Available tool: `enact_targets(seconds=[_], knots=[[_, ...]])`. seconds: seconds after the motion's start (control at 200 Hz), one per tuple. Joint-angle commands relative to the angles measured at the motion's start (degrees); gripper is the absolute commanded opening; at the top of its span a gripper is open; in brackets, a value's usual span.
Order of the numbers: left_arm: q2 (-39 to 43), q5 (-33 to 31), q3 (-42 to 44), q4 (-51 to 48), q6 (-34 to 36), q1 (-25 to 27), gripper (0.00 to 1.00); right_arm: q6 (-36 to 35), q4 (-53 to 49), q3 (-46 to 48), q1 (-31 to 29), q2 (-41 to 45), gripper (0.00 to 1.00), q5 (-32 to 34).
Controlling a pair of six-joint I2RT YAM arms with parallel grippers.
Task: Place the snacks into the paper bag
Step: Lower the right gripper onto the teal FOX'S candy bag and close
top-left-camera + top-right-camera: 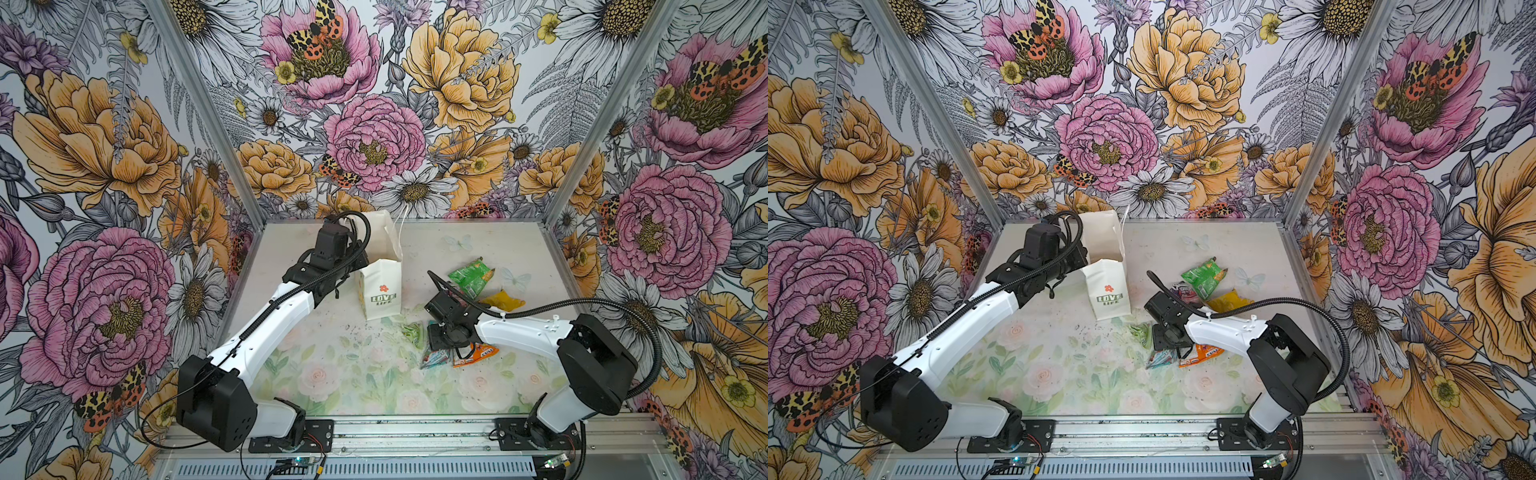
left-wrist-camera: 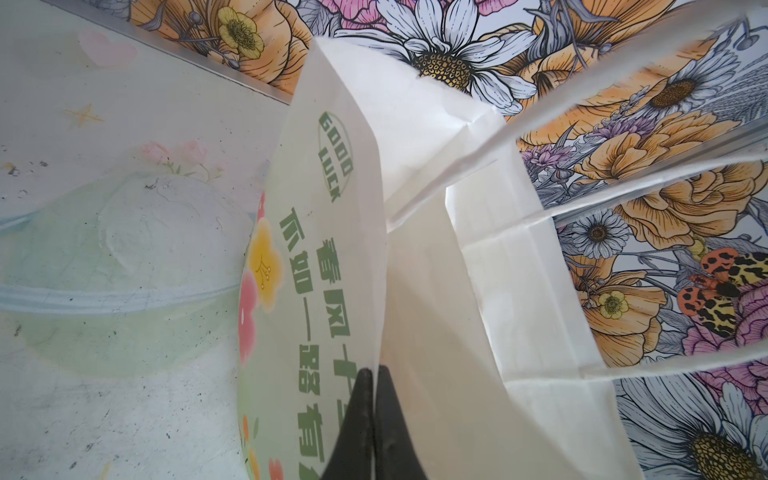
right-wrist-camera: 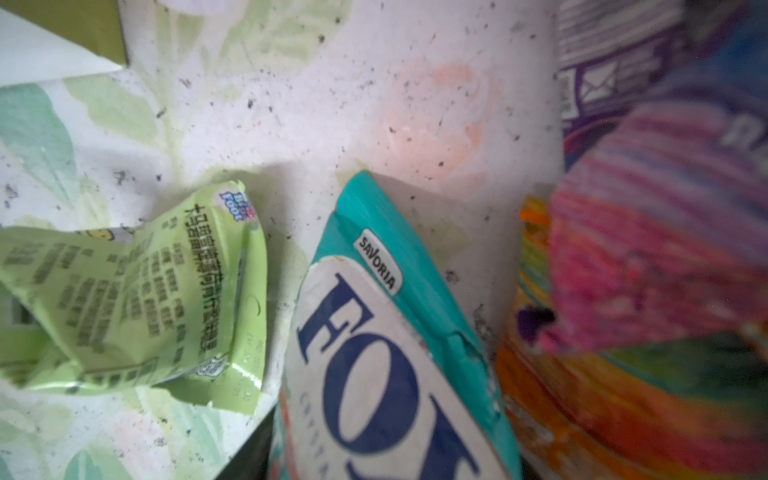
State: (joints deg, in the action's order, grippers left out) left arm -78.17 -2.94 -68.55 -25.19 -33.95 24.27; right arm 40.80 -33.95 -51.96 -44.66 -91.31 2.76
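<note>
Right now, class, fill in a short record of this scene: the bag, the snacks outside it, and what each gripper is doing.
paper bag: upright on the table, mouth open
left gripper: shut on the bag's wide printed wall
right gripper: low over the nearer packets; open, but how far and whether it is moving unclear
snacks on table: green packet, yellow packet, pale green packet, teal packet, orange packet
inside bag: contents not visible
</note>
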Motion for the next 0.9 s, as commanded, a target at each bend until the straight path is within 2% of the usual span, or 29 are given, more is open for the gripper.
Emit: enact_targets(seconds=[0.0, 0.56, 0.896], knots=[[-0.84, 2.15, -0.21, -0.49, 1.42, 0.60, 0.00, -0.78, -0.85, -1.11, -0.35, 0.04, 0.53, 0.37], [-0.63, 2.94, -0.22, -0.17, 2.20, 0.62, 0.00, -3.51, -0.92, -3.59, 1.39, 5.02, 0.31, -0.57], [-0.67, 7.72, 0.31, 3.22, 4.14, 0.82, 0.00, -8.19, -2.37, -6.74, 4.69, 10.36, 0.22, -3.00]])
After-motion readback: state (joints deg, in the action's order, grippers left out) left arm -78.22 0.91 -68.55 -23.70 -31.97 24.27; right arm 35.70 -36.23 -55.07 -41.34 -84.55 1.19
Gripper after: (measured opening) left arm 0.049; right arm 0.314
